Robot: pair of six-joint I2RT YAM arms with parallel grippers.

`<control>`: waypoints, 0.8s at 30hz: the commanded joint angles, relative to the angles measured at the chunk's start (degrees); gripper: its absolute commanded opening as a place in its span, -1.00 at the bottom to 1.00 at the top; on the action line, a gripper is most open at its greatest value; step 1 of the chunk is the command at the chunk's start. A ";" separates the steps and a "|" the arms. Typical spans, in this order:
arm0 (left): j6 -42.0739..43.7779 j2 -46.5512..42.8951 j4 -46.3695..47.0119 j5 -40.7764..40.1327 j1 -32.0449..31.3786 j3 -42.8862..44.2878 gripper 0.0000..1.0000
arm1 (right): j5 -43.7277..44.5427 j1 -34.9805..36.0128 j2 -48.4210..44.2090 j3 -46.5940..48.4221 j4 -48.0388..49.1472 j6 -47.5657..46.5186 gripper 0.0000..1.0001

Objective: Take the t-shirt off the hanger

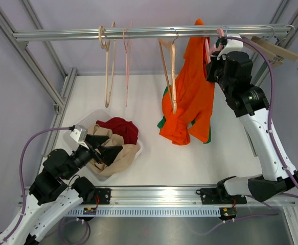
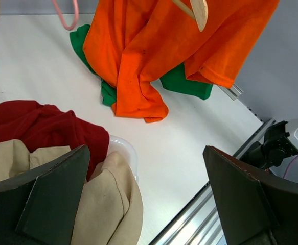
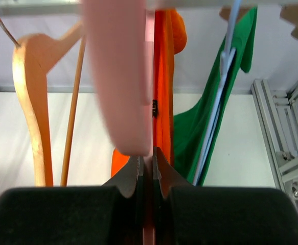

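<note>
The orange t-shirt (image 1: 189, 92) hangs from a pink hanger (image 1: 208, 47) on the metal rail (image 1: 62, 35), its hem hanging free above the table. My right gripper (image 1: 213, 60) is up at the rail, shut on the pink hanger (image 3: 118, 76); in the right wrist view the jaws (image 3: 147, 158) pinch pink plastic, with the orange t-shirt (image 3: 164, 76) just behind. My left gripper (image 1: 113, 146) is open and empty, low over the basket. In the left wrist view the orange t-shirt (image 2: 154, 46) is far ahead of its fingers (image 2: 56, 199).
A green shirt (image 3: 210, 112) hangs on a blue hanger beside the orange one. A wooden hanger (image 1: 169, 66) hangs in front of it. Two bare hangers (image 1: 108, 66) hang at left. A clear basket (image 1: 87, 116) holds red (image 1: 120, 128) and beige (image 1: 115, 161) clothes.
</note>
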 commanded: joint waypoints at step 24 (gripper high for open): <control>7.19 33.20 17.24 -20.35 -44.30 19.87 0.98 | 11.14 15.81 -34.03 -31.05 6.25 19.37 -1.00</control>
